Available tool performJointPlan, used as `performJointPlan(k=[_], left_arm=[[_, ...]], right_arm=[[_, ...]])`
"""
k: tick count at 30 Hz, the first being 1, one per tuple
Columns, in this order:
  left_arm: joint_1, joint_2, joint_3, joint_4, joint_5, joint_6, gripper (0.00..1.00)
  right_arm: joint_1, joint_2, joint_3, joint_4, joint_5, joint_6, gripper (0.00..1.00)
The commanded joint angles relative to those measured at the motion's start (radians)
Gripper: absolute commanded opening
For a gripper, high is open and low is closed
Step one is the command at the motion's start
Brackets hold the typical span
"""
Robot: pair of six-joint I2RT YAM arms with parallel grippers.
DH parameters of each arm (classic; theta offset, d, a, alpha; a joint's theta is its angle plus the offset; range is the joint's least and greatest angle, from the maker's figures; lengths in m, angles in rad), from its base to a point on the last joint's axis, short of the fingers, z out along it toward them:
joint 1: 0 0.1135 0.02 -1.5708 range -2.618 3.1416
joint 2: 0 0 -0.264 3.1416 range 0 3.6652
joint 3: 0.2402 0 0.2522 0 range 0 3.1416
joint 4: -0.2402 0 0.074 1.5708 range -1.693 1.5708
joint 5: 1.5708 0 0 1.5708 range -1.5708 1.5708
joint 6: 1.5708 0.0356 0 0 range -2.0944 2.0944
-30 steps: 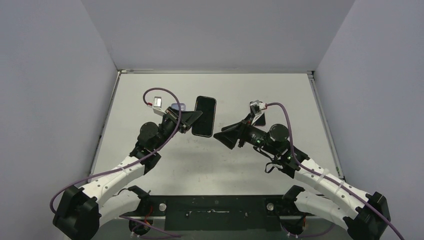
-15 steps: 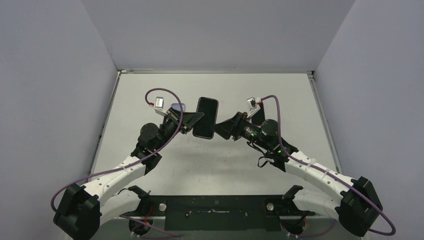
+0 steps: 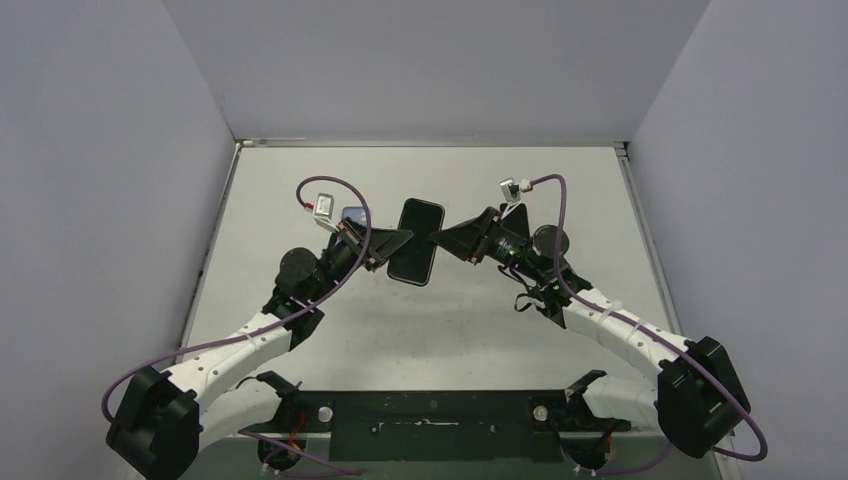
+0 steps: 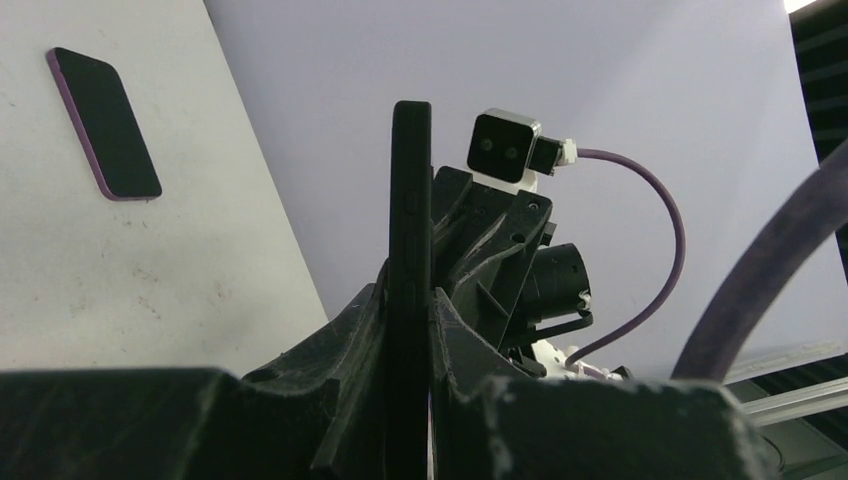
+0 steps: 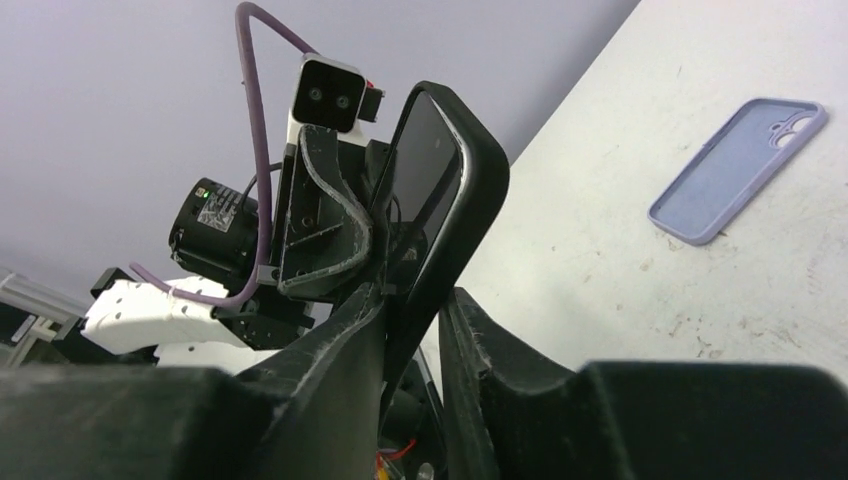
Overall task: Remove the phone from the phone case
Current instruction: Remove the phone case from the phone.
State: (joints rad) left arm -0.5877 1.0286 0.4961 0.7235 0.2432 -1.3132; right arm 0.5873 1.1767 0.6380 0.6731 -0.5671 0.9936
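Top external view: the right end effector point(image 3: 440, 240), which stood open and off to the side a second ago, has swung in and closed on the right edge of the black glossy-screened phone point(image 3: 415, 242). The left end effector point(image 3: 400, 240) stays clamped on the opposite edge. Both arms now hold the phone lifted above the bench point(image 3: 450, 330), so peeling can likely begin. Its thick matte black case point(image 5: 482, 190) still wraps the rim fully, with no corner lifted.
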Motion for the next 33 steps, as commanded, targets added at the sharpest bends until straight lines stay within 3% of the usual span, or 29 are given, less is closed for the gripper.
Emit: performJointPlan(k=[1, 5, 6, 12, 16, 24, 26, 32, 33], left_arm=[[-0.001, -0.028, 0.024, 0.124, 0.057, 0.049, 0.0], [0.007, -0.017, 0.057, 0.084, 0.125, 0.129, 0.0], [0.011, -0.018, 0.067, 0.07, 0.141, 0.151, 0.01], [0.064, 0.008, 0.129, 0.027, 0.296, 0.24, 0.32], [0.089, 0.051, 0.196, -0.036, 0.437, 0.313, 0.46], [0.091, 0.107, 0.284, -0.137, 0.575, 0.428, 0.52], [0.091, 0.121, 0.302, -0.151, 0.604, 0.441, 0.43], [0.096, 0.126, 0.314, -0.162, 0.576, 0.444, 0.0], [0.097, 0.122, 0.312, -0.162, 0.557, 0.437, 0.0]], right_arm=[[-0.028, 0.009, 0.065, 0.119, -0.121, -0.003, 0.17], [-0.059, -0.004, 0.082, 0.094, -0.192, -0.026, 0.0], [-0.071, -0.006, 0.09, 0.078, -0.214, -0.034, 0.0], [-0.131, 0.003, 0.163, -0.014, -0.391, -0.091, 0.0], [-0.138, 0.018, 0.234, -0.123, -0.477, -0.176, 0.0], [-0.138, 0.07, 0.327, -0.252, -0.577, -0.275, 0.0], [-0.138, 0.083, 0.349, -0.293, -0.593, -0.311, 0.0], [-0.14, 0.087, 0.379, -0.394, -0.568, -0.402, 0.0], [-0.141, 0.079, 0.373, -0.394, -0.555, -0.405, 0.02]])
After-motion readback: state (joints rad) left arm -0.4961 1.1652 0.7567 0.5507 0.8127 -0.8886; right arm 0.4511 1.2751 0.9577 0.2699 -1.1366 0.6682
